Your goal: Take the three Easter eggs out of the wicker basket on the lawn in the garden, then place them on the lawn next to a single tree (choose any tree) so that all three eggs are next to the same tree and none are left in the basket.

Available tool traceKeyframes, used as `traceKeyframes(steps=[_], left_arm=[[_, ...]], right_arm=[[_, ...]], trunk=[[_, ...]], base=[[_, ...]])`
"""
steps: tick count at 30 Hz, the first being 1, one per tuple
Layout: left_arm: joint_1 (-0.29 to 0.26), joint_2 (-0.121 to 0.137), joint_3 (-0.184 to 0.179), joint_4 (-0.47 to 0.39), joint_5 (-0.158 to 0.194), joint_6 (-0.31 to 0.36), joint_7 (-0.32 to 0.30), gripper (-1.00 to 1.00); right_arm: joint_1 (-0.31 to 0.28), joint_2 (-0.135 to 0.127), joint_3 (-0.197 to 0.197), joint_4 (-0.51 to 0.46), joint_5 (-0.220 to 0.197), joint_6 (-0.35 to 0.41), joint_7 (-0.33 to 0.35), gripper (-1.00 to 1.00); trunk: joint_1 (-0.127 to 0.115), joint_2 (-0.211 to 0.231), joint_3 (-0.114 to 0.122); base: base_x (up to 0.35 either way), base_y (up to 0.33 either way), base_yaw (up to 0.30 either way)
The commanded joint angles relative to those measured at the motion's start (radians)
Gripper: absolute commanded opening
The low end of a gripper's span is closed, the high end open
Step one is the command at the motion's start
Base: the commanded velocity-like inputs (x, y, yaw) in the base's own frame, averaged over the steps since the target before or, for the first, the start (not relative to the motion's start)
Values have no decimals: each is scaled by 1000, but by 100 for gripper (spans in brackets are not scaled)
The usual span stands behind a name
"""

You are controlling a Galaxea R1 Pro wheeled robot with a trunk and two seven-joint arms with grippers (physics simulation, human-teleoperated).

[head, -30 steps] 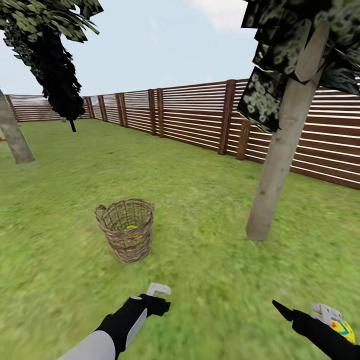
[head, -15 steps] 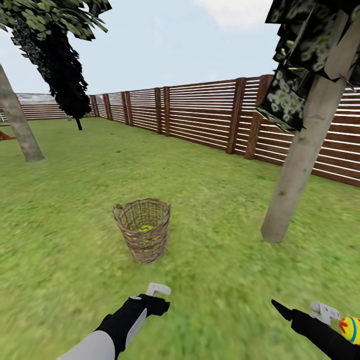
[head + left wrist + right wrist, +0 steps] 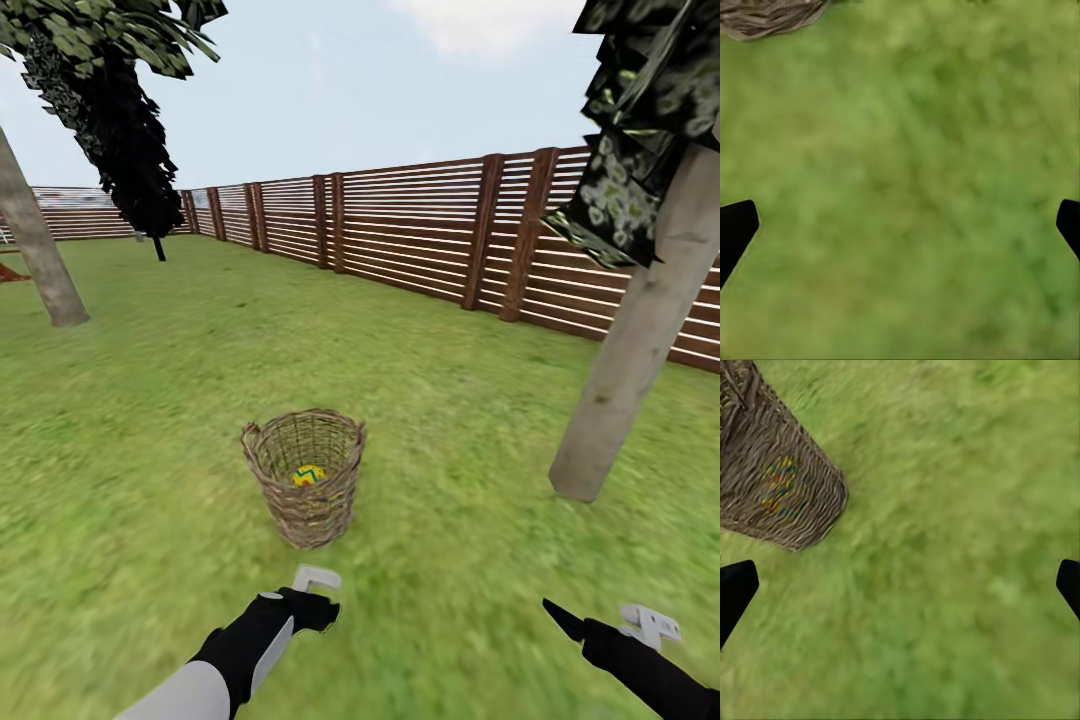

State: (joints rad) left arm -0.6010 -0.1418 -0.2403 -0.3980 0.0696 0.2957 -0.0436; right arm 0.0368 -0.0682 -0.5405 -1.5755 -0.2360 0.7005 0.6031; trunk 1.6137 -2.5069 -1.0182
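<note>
The brown wicker basket [image 3: 305, 500] stands upright on the lawn [image 3: 150, 400], a short way ahead of both arms. One yellow Easter egg [image 3: 308, 475] lies inside it; in the right wrist view, colours [image 3: 781, 484] show through the weave of the basket [image 3: 814, 521]. My left gripper [image 3: 316, 580] hovers over the grass just in front of the basket, open and empty [image 3: 900, 225], with the basket's foot [image 3: 765, 15] at that picture's edge. My right gripper [image 3: 650, 625] is low at the right, open over bare grass [image 3: 900, 585]. A pale-trunked tree [image 3: 640, 350] rises to the basket's right.
A brown slatted fence [image 3: 420, 240] runs along the back and right of the garden. Another pale trunk [image 3: 40, 260] stands far left, with a black cypress-like tree [image 3: 130, 160] behind it. Open grass lies between the basket and the right tree.
The camera has turned left and come closer: basket and right tree slid rightward in the picture. The painted egg seen by my right gripper has passed out of the right edge.
</note>
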Motion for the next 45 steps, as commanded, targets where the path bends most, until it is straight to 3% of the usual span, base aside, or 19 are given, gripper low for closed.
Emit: traceKeyframes(steps=[1,10,22,34,45], left_arm=[[0,1,-6,-2,7,5,1,100],[0,1,-6,-13,7,5,2,100],[43,1,-8,-209,8,13,4,100],[218,2,-16,-548,2,83,4,100],[265,4,-20,-678,-5,118,5,100]], right_arm=[[0,0,-1,-1,-5,7,1,100],[0,-2,-1,0,-5,9,0,100],[0,-2,-1,2,-5,10,-5,100],[0,-3,-1,2,-5,10,-5,100],[0,-5,-1,4,-5,11,-5,100]], trunk=[[0,0,-1],[0,0,-1],[0,0,-1],[0,0,-1],[0,0,-1]], base=[[232,218,0],[233,215,0],[233,199,0],[236,190,0],[176,91,0]])
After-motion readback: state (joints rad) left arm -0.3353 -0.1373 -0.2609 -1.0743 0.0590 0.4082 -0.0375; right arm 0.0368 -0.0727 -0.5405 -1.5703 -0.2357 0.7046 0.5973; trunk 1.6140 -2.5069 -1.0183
